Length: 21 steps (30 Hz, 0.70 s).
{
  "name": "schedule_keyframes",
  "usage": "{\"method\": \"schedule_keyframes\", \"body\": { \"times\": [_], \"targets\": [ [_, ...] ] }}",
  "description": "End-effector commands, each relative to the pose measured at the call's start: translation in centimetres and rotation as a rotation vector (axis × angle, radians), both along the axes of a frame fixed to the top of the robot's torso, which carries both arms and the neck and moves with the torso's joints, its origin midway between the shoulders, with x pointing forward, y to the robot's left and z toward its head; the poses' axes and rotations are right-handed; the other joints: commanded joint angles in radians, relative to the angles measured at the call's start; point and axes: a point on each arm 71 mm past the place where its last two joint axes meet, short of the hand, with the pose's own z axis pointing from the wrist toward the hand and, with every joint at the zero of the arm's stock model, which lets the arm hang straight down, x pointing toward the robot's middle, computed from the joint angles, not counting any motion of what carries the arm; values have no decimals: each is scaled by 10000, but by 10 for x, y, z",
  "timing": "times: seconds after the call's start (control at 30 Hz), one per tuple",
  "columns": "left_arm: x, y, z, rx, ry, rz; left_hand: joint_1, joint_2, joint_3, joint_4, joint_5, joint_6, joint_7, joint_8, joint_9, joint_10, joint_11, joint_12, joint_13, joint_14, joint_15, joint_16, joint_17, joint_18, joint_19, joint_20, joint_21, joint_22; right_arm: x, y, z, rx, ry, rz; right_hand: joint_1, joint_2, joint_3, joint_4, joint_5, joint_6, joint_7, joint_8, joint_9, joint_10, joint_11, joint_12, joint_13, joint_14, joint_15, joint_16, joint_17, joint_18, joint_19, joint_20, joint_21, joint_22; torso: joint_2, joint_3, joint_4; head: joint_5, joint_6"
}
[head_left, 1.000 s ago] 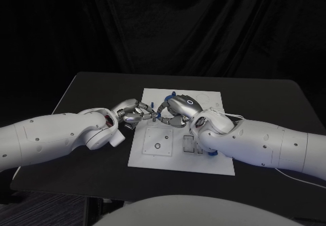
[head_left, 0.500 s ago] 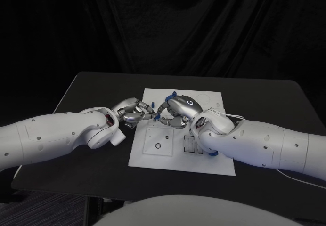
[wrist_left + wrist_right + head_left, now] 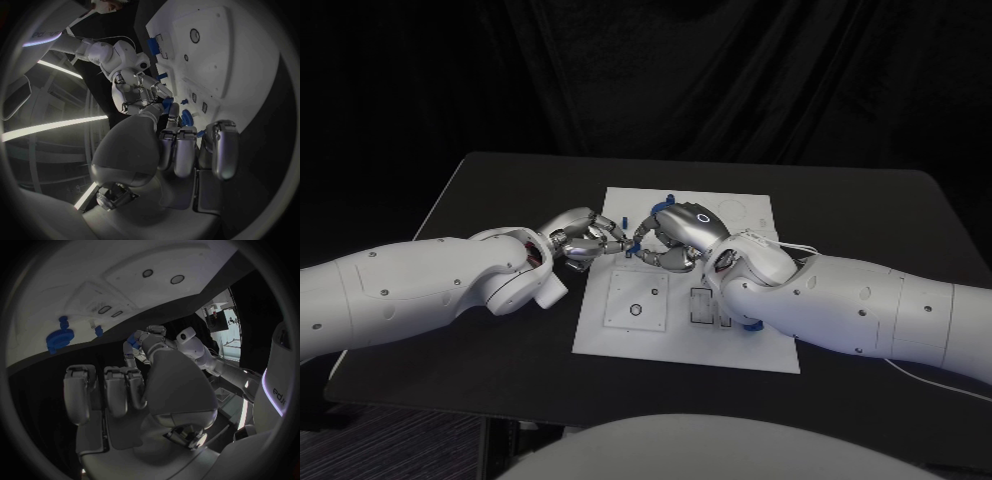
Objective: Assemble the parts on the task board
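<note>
You have one white board (image 3: 687, 340) in the middle of the desk (image 3: 877, 215), and two hands meeting over its left edge. The left hand (image 3: 581, 240) and right hand (image 3: 672, 235) curl toward each other, fingertips nearly touching; a blue piece (image 3: 167, 104) sits between them, but you cannot tell which hand holds it. From the right wrist you can count one blue gear (image 3: 59, 337) and two small blue pegs (image 3: 98, 330) on the board. The arms hide much of the board's middle
</note>
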Motion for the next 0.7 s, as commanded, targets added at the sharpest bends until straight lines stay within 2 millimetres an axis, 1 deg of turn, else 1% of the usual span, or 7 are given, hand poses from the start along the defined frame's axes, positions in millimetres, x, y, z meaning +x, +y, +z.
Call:
{"method": "schedule_keyframes", "body": {
  "times": [0.03,0.07,0.2,0.37,0.47,0.6,0.7],
  "targets": [
    [-3,-7,-2,-26,265,-437,-125,-83,-4,81,-392,29,-163,41,576,1037,-48,26,2602,1037,-76,27,2635,0,368,-56,-29,2134,-1,3,5,325,-230,-73,10,63,49,-16,-11,-63,-12,-44,8,1060,-29,27,2633,1049,-48,25,2632,-128,831,-72,-31,2485,-1,-2,3,-6,2],
    [-3,-8,-2,-13,290,-439,-197,-87,-37,126,-608,-10,-156,41,589,1037,-42,26,2602,1037,-73,27,2635,1,366,-54,-38,2132,-1,3,5,327,-232,-74,10,63,49,-16,-11,-63,-12,-44,8,1060,-29,27,2633,1049,-48,25,2632,-128,831,-72,-31,2485,-1,-2,1,-4,2],
    [-3,-8,-3,19,370,-460,-352,-113,-126,234,-827,-95,-123,-6,581,1037,-17,26,2602,1037,-57,27,2635,5,359,-48,-60,2126,-1,3,5,327,-231,-79,11,63,53,-19,-22,-72,-8,-51,10,1060,-25,27,2633,1049,-45,25,2632,-125,824,-71,-43,2480,2,-1,-1,-10,2],
    [-3,-7,-3,15,369,-455,-668,-75,-359,527,-1768,-266,-18,-292,441,1037,72,26,2602,1037,16,27,2635,3,361,7,-67,2125,-1,2,5,342,-241,-105,14,66,56,-22,-28,-74,-7,-53,12,1060,-24,27,2633,1049,-44,25,2632,-127,828,-71,-35,2484,1,-2,1,3,2],
    [-3,-7,-2,12,351,-444,-580,-32,-343,488,-1776,-252,-22,-354,405,1037,73,26,2602,1037,20,27,2635,2,366,17,-60,2128,0,1,4,327,-231,-113,14,66,56,-22,-28,-74,-7,-53,12,1060,-24,27,2633,1049,-44,25,2632,-127,828,-71,-35,2484,3,-1,1,-8,2],
    [-3,-7,-3,13,368,-470,-528,-42,-378,481,-1488,-309,40,-566,287,1037,118,26,2602,1037,53,27,2635,6,359,45,-80,2124,-1,2,4,324,-227,-100,14,66,56,-22,-28,-74,-7,-53,12,1060,-24,27,2633,1049,-44,25,2632,-127,828,-71,-35,2484,0,-3,0,-6,2],
    [-2,-7,-3,15,383,-489,-523,-38,-395,494,-1418,-333,65,-662,232,1037,139,26,2602,1037,71,27,2635,6,357,60,-85,2123,-1,2,5,339,-239,-78,14,66,56,-22,-28,-74,-7,-53,12,1060,-24,27,2633,1049,-44,25,2632,-127,828,-71,-35,2484,-3,0,1,2,2]
  ]
}}
